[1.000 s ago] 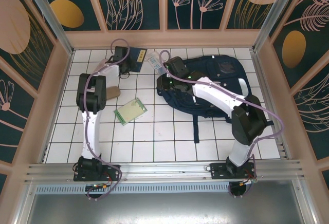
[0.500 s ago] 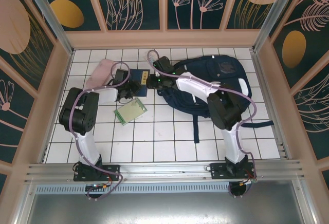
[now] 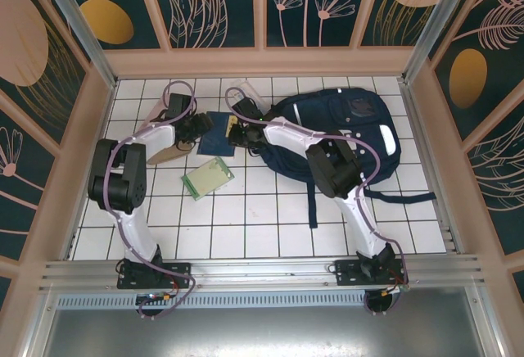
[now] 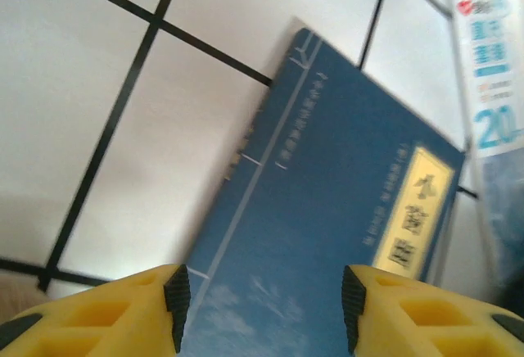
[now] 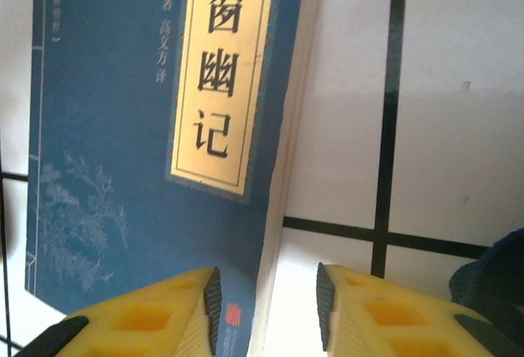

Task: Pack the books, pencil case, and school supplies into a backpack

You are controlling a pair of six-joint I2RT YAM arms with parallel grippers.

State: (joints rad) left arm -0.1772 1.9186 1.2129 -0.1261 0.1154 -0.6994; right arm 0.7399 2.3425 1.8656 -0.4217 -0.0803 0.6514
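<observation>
The table [image 3: 246, 226] is topped with white square tiles and dark grout lines. Taking the top view's far edge as 12 o'clock, the navy backpack [image 3: 360, 124] lies flat at 2 o'clock, 2 dark straps trailing toward 4 and 5. A blue book [image 3: 214, 137] with a gold title label lies flat at 11 o'clock. The clear packet [image 4: 490, 62] marked "20" lies just beside it. The pale green notepad [image 3: 207, 178] lies at 9 o'clock, and a tan flat item [image 3: 166, 151] at 10.
</observation>
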